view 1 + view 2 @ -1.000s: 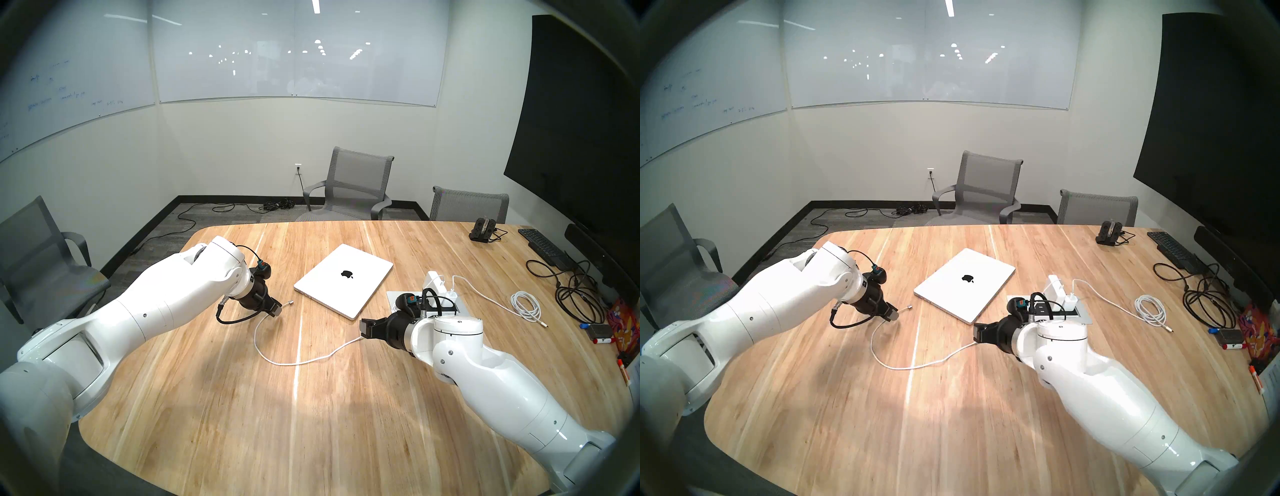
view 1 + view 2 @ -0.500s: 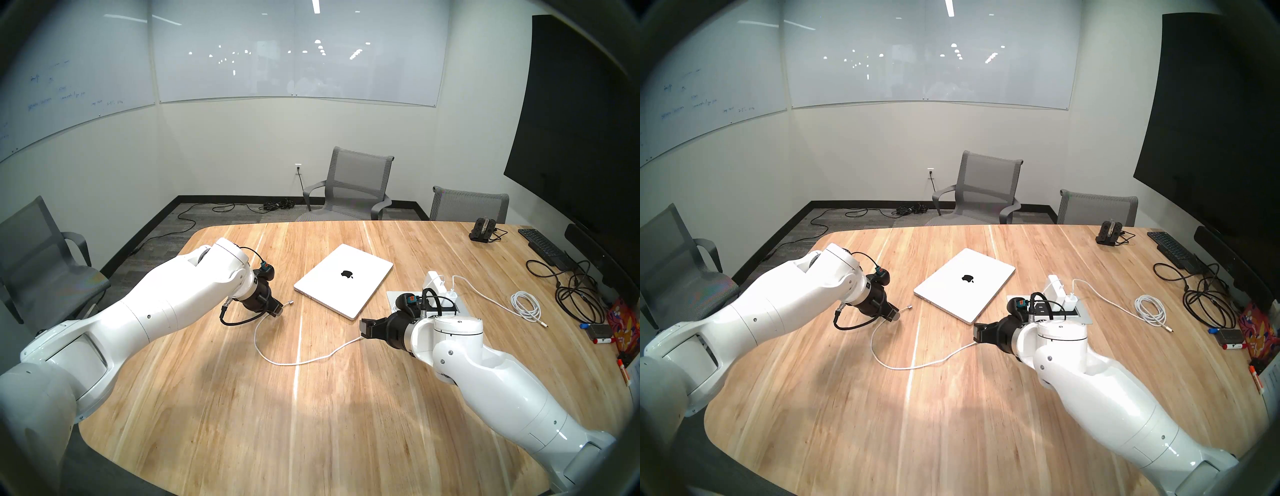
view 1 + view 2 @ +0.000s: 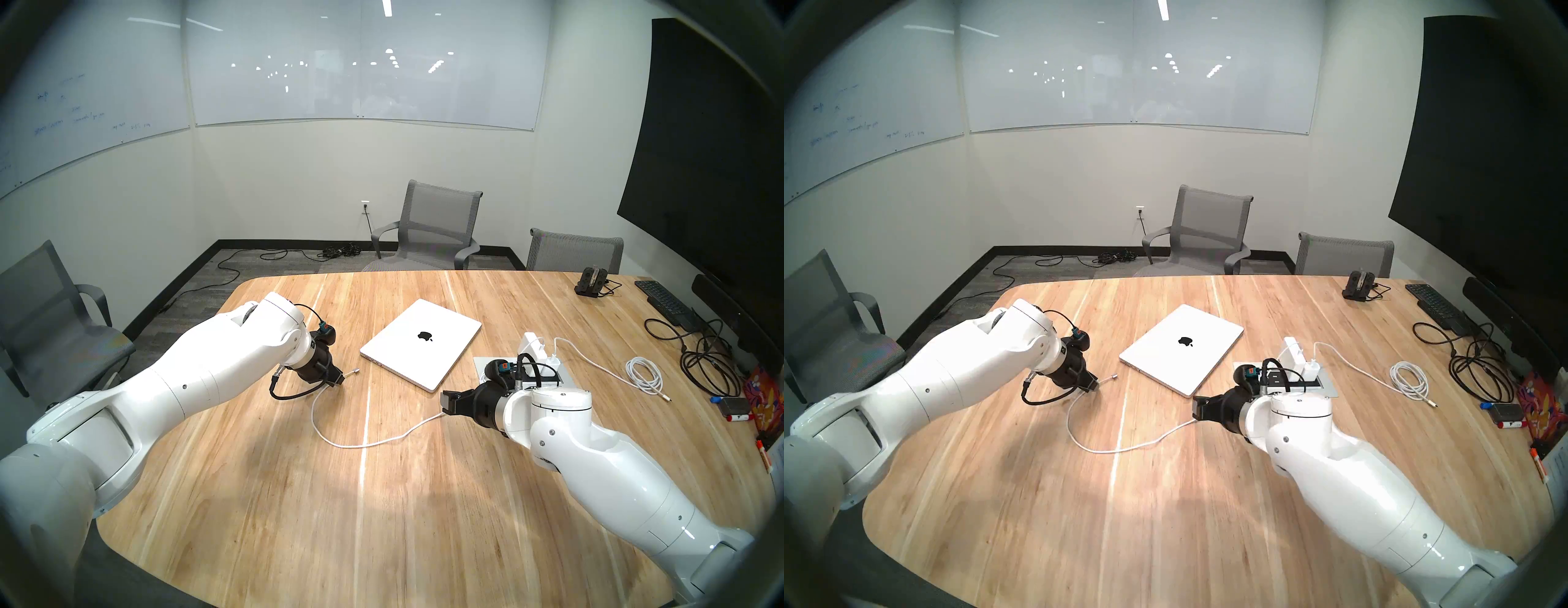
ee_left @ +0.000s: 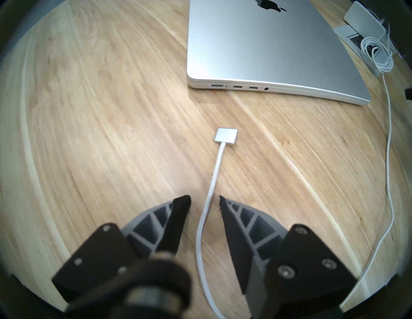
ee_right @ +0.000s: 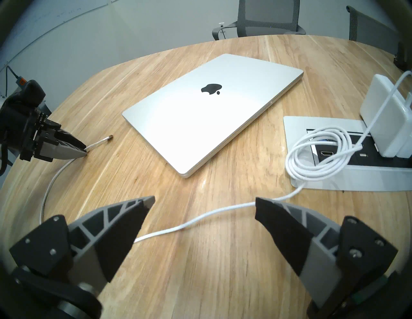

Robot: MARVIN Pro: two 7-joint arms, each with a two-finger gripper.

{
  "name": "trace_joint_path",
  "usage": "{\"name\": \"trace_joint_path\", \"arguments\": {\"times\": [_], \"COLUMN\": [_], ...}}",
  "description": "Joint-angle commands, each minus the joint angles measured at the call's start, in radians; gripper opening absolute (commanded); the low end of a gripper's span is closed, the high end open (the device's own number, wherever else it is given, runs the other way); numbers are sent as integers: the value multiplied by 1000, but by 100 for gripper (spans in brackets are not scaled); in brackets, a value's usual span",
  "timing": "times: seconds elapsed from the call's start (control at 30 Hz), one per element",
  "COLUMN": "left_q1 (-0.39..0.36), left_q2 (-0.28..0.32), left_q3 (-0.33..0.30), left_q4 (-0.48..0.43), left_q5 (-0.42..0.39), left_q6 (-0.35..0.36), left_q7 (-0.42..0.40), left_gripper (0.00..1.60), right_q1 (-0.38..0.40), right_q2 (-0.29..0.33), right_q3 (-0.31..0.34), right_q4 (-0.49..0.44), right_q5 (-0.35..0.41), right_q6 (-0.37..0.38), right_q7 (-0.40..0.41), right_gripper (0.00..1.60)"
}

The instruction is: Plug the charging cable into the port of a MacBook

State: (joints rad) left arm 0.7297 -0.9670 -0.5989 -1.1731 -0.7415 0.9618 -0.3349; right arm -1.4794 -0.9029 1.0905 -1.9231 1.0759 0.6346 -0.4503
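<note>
Cord slack lay nearest me: the charging cable [image 3: 360, 444] looped across the middle of the desk [image 3: 382, 530], resting flat on the wood. I saw the right gripper [image 5: 204, 208] hanging above that run of cord with its jaws spread wide and nothing between them, clear of the cable. To its right, toward the desk's right edge, a coiled stretch of the same cord rested on a recessed power panel [image 5: 347, 187], and a white charger brick [image 5: 383, 124] stood plugged in there.

Farther along, toward the desk's left edge, I had the left gripper [image 4: 205, 200] angled down at the surface. Its jaws straddled the cable a short way behind the plug [image 4: 225, 136], partly closed, with a visible gap on each side of the cord; it gripped nothing. The plug lay flat on the wood, pointing toward the MacBook [image 4: 256, 49] and apart from it.

Beyond the plug, the MacBook sat closed near the desk's centre, lid up, its port edge facing the left gripper. That edge showed a row of ports [image 4: 238, 86], all unoccupied.
</note>
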Motion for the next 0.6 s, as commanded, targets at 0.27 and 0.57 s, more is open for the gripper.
{"name": "trace_joint_path", "arguments": {"times": [0.27, 0.57], "left_q1": [-34, -42], "left_q2": [-22, -20], "left_q3": [21, 31], "left_q4": [49, 54], "left_q5": [26, 38], "left_q6": [-17, -26], "left_q7": [-27, -44], "left_gripper": [53, 0], "right_q1": [7, 7], "right_q2": [-1, -1], "right_q3": [1, 1], "right_q4": [-16, -16], "right_q5": [-1, -1], "right_q6": [1, 1], "right_q7": [0, 0], "right_gripper": [160, 160]}}
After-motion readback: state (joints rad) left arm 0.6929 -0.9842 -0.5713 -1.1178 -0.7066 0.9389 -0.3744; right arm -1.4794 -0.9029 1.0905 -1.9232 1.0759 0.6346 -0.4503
